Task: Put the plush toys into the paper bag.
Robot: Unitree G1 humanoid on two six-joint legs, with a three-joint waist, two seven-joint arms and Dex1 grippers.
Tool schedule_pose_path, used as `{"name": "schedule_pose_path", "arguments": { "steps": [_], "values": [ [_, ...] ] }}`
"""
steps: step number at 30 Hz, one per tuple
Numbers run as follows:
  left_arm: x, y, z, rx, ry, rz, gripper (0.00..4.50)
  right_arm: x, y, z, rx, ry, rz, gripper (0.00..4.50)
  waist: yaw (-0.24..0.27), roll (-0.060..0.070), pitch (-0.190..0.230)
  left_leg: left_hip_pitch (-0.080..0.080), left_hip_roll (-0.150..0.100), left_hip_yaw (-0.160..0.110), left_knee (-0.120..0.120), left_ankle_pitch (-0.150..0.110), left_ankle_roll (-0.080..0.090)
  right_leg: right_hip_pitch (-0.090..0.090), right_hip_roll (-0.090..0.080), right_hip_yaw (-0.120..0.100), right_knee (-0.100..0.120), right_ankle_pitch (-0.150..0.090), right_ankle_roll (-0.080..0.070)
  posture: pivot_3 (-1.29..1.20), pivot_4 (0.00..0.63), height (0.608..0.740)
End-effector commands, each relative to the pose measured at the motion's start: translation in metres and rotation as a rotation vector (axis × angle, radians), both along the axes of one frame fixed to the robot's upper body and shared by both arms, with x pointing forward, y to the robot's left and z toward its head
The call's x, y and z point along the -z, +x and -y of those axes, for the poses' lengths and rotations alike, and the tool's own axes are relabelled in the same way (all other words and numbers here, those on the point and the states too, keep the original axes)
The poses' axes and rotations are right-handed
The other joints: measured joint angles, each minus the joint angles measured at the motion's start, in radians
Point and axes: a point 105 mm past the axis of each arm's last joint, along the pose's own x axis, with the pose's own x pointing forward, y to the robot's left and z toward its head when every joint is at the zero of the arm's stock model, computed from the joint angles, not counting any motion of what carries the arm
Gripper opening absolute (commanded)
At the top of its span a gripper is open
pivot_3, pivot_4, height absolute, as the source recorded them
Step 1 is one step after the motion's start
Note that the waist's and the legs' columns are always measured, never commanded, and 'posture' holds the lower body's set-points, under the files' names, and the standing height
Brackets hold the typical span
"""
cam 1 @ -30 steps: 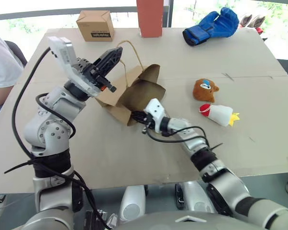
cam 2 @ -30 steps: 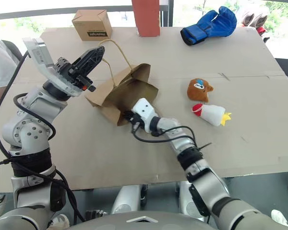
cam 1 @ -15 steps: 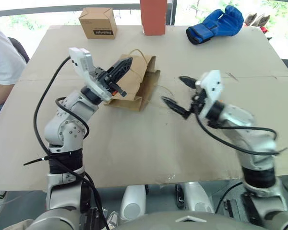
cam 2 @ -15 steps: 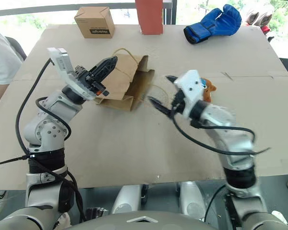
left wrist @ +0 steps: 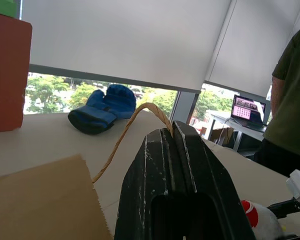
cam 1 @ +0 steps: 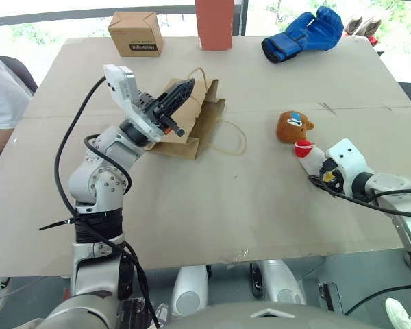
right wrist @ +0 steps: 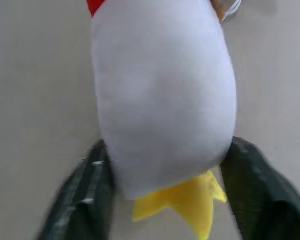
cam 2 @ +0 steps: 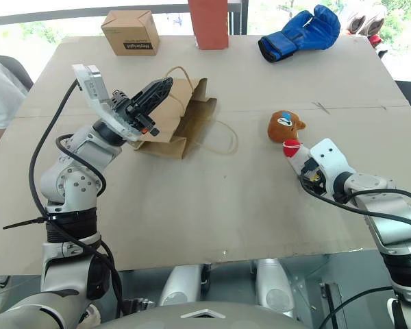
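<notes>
On the bench [cam 1: 212, 212], the paper bag [cam 1: 192, 127] sits with its mouth partly open and serves as the reference. Left arm: raised above the bag's near-left edge, forearm angled upward. Left tool [cam 1: 183, 88]: fingers together, clamped on one twisted loop handle [left wrist: 121, 141]. Right arm: reaches low over the bench, well to the right of the bag. Right tool [right wrist: 162, 172]: fingers [right wrist: 85, 200] apart, one on each side of the white plush toy [right wrist: 162, 95]; I cannot tell whether they press it. White toy: red end points toward the brown plush toy [cam 1: 292, 127], just beside it, both well right of the bag.
</notes>
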Motion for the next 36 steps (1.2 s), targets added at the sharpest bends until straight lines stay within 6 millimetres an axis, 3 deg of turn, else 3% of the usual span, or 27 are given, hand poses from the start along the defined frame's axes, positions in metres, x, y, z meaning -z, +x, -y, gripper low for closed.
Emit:
{"name": "schedule_pose_path", "arguments": {
  "steps": [1,2,4,7,11,14,20,30,35,36],
  "values": [
    [-0.017,-0.011,0.005,0.043,-0.017,0.062,0.0,-0.009,0.003,-0.002,-0.02,0.005,0.068,1.04,0.0,0.0,0.0,0.0,0.0,0.0,0.0,0.0,0.0,0.0,0.0,0.0,0.0,0.0,0.0,0.0,0.15,0.74],
    [-0.017,-0.013,0.006,0.058,-0.027,0.053,0.0,-0.015,0.003,-0.005,-0.038,0.017,0.096,0.88,0.0,0.0,0.0,0.0,0.0,0.0,0.0,0.0,0.0,0.0,0.0,0.0,0.0,0.0,0.0,0.0,0.15,0.74],
    [-0.016,-0.017,0.007,0.091,-0.037,0.037,0.0,-0.03,0.003,-0.018,-0.11,0.052,0.165,0.05,0.0,0.0,0.0,0.0,0.0,0.0,0.0,0.0,0.0,0.0,0.0,0.0,0.0,0.0,0.0,0.0,0.15,0.74],
    [-0.013,-0.022,0.01,0.137,-0.037,0.011,0.0,-0.056,-0.001,-0.05,-0.256,0.112,0.262,0.05,-0.002,0.0,0.0,0.0,0.0,0.0,0.0,0.0,0.0,0.0,0.0,0.0,0.0,0.0,0.001,0.0,0.15,0.74],
    [-0.01,-0.026,0.017,0.172,-0.038,-0.008,0.0,-0.079,0.018,-0.111,-0.46,0.027,0.412,0.05,-0.016,0.001,0.001,0.001,0.001,-0.001,0.0,0.0,0.0,0.0,0.001,0.0,0.001,0.0,0.002,0.0,0.15,0.74],
    [-0.01,-0.026,0.021,0.18,-0.044,-0.01,0.0,-0.077,0.037,-0.142,-0.575,-0.137,0.485,0.05,-0.013,0.0,0.0,0.001,0.001,-0.002,0.0,0.0,0.0,0.0,0.002,0.0,0.001,0.0,0.001,0.0,0.15,0.74],
    [-0.013,-0.026,0.025,0.178,-0.064,-0.001,0.0,-0.067,0.055,-0.176,-0.76,-0.363,0.535,0.05,0.002,0.0,0.001,-0.002,0.0,-0.002,0.0,0.0,0.0,-0.001,0.002,0.0,-0.001,0.0,0.0,0.0,0.15,0.74],
    [-0.015,-0.035,0.027,0.185,-0.095,-0.006,0.0,-0.07,0.078,-0.206,-0.832,-0.415,0.602,0.05,-0.002,0.0,0.001,-0.001,0.001,-0.002,0.0,0.0,0.0,-0.001,0.002,0.001,0.001,0.001,0.0,0.0,0.15,0.74],
    [-0.01,-0.034,0.032,0.192,-0.097,-0.017,0.0,-0.054,0.078,-0.248,-0.947,-0.32,0.597,0.05,-0.009,0.0,0.001,0.0,0.001,-0.002,0.0,0.0,0.0,-0.001,0.002,0.001,0.002,0.001,0.0,0.0,0.15,0.74],
    [-0.009,-0.035,0.033,0.193,-0.097,-0.018,0.0,-0.051,0.079,-0.25,-0.956,-0.317,0.596,0.71,-0.008,0.0,0.001,0.0,0.001,-0.002,-0.001,0.0,0.0,-0.001,0.002,0.001,0.002,0.001,0.0,0.0,0.15,0.74]
  ]
}}
